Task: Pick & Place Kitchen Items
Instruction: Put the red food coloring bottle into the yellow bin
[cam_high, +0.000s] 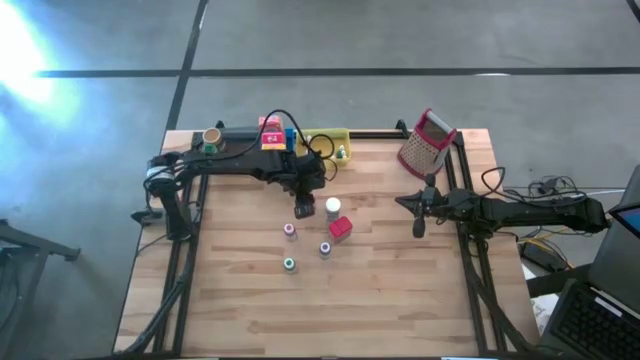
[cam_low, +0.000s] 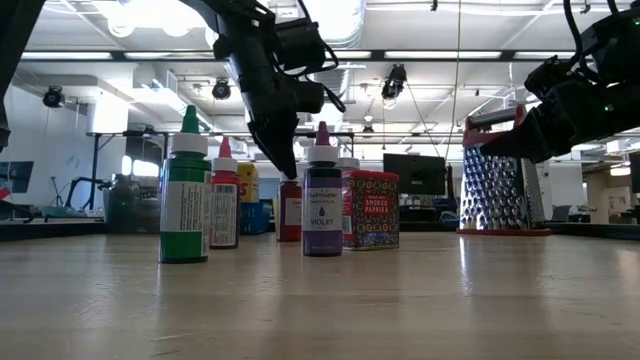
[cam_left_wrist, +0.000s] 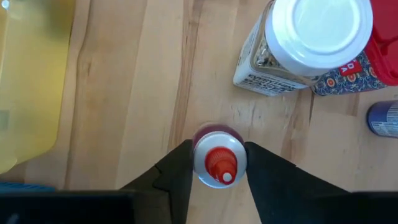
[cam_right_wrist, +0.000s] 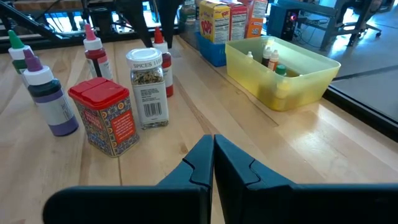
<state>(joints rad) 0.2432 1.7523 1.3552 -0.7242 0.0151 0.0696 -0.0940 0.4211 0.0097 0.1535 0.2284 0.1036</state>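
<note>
Left wrist view shows the left hand (cam_left_wrist: 217, 171) part open around a red-capped bottle (cam_left_wrist: 217, 163) upright on the surface (cam_left_wrist: 137, 93), while the right hand (cam_right_wrist: 213, 163) waits clenched.

- The wooden table (cam_high: 400, 300) carried a small cluster of bottles near its middle.
- A red tin (cam_high: 341, 228) and a white-capped jar (cam_high: 333, 207) stood touching among them.
- A grater (cam_high: 427, 143) and a yellow tray (cam_high: 327, 141) sat along the far edge.
</note>
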